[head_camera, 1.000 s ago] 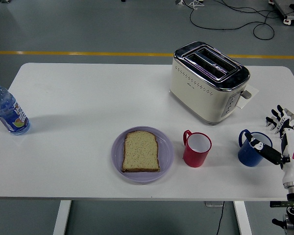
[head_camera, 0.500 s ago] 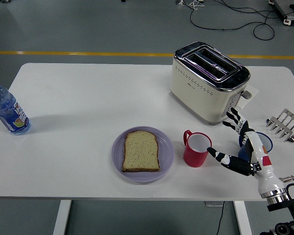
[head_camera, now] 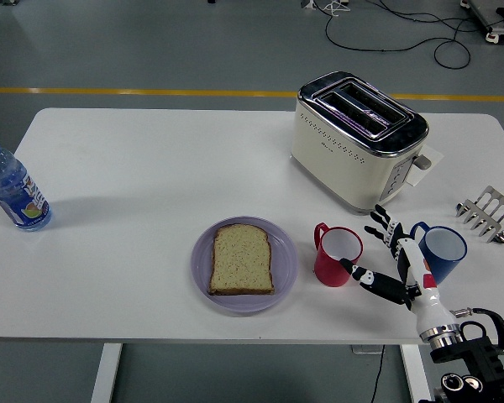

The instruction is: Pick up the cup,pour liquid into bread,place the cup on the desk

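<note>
Presently, one white table [head_camera: 151, 168] is seen, bearing two cups, one plate, one slice of bread, one toaster, one bottle and one toast rack. The red cup [head_camera: 338, 256] stands upright near the table's front edge, right of centre, its handle turned to the left. The blue cup [head_camera: 441, 250] stands upright further toward the right edge. One slice of bread [head_camera: 243, 259] lies flat on the lilac plate [head_camera: 203, 270] just left of the red cup, not touching it. The cream toaster [head_camera: 357, 140] is set toward the back, right of centre. The water bottle [head_camera: 13, 191] stands at the left edge and is partly cut off there. The metal toast rack [head_camera: 488, 212] sits at the right edge.

Only the right hand [head_camera: 395, 267] is in view, between the two cups; its fingers are spread apart and nothing is gripped. The thumb tip lies just beside the red cup; contact cannot be made out. The blue cup's left side is partly hidden behind the fingers.
</note>
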